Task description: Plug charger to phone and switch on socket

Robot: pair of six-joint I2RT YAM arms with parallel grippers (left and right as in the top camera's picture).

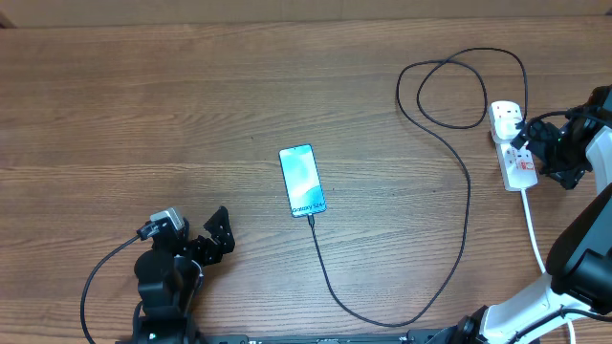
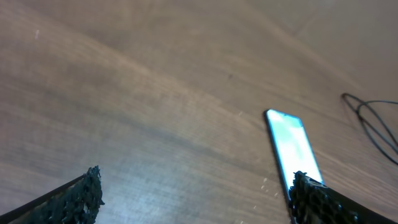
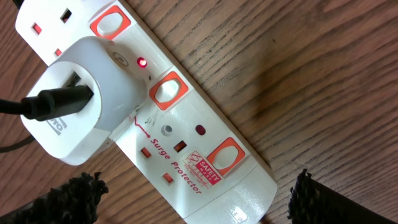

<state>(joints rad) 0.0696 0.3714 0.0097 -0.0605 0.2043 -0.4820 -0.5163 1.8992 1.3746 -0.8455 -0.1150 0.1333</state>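
Even soft light, glare on phone (image 2: pixel 291 144), left wrist view blurred

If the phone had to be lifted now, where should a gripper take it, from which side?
Across the long edges of the phone, near its middle, coming straight down from above. It lies flat, screen up, so only its narrow width is offered; the charger enters its near short end, so keep off that end.

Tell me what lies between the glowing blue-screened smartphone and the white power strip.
Overhead view: bare wooden tabletop, crossed only by the thin black charger cable near the white power strip.
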